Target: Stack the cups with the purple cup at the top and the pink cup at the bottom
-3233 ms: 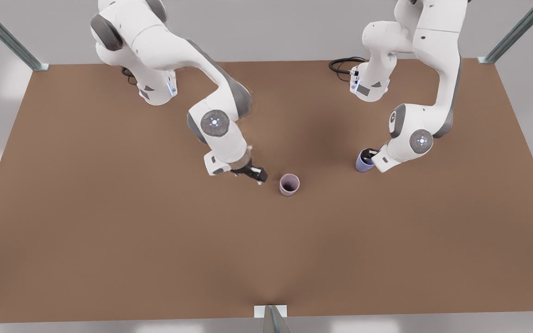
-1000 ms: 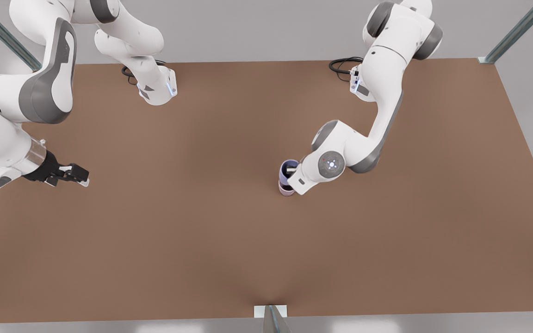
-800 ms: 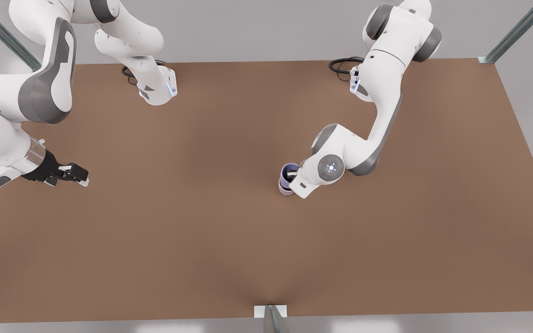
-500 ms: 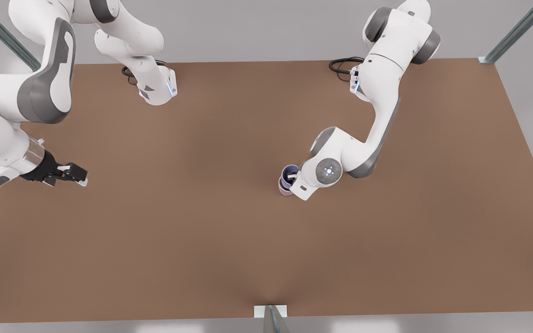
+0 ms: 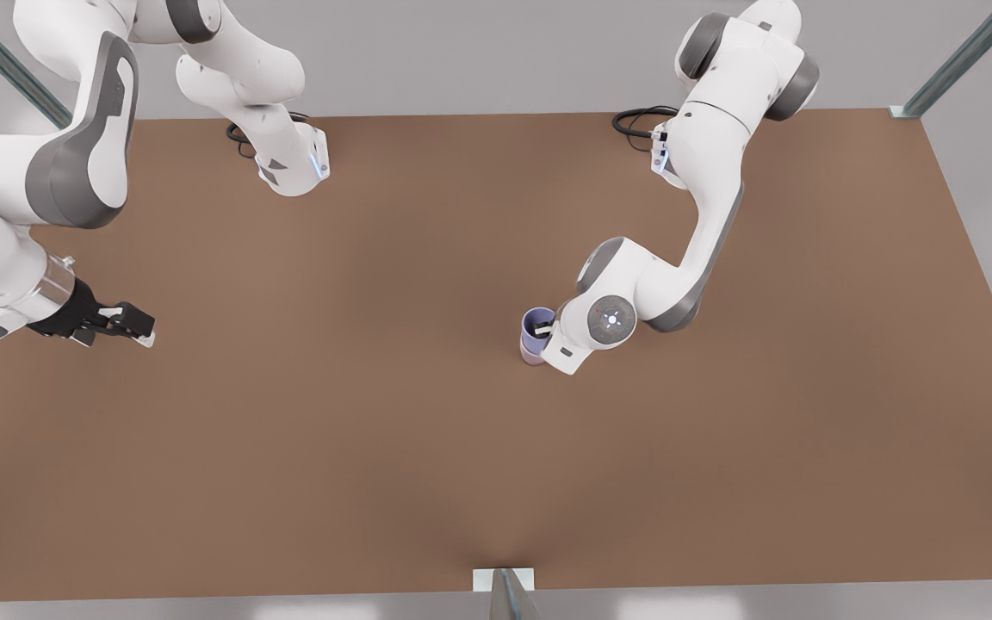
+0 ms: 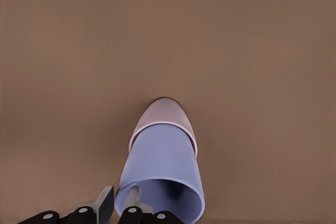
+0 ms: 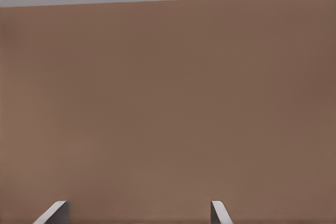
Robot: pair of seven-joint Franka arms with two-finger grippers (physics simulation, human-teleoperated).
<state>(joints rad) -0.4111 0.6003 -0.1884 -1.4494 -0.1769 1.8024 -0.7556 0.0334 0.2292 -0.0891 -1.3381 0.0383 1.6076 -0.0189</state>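
Note:
The purple cup [image 5: 536, 325] sits nested in the pink cup [image 5: 532, 356] near the table's middle, and only the pink cup's base band shows below it. My left gripper [image 5: 548, 328], on the arm at the front view's right, is shut on the purple cup's rim. In the left wrist view one finger is inside the purple cup [image 6: 163, 161] and one is outside; the gripper [image 6: 119, 203] pinches its wall, and the pink cup [image 6: 164, 113] shows beyond it. My right gripper [image 5: 139, 328] hangs open at the front view's far left, fingers apart [image 7: 137, 204], holding nothing.
The brown table [image 5: 375, 448] stretches wide around the stack. Both arm bases [image 5: 294, 168] stand at the back edge, with a black cable [image 5: 634, 120] by the other one. Metal frame posts [image 5: 505, 594] stand at the front edge and the back corners.
The left gripper has lowered the purple cup deeper into the pink cup. The right arm has drifted slightly toward the front view's left.

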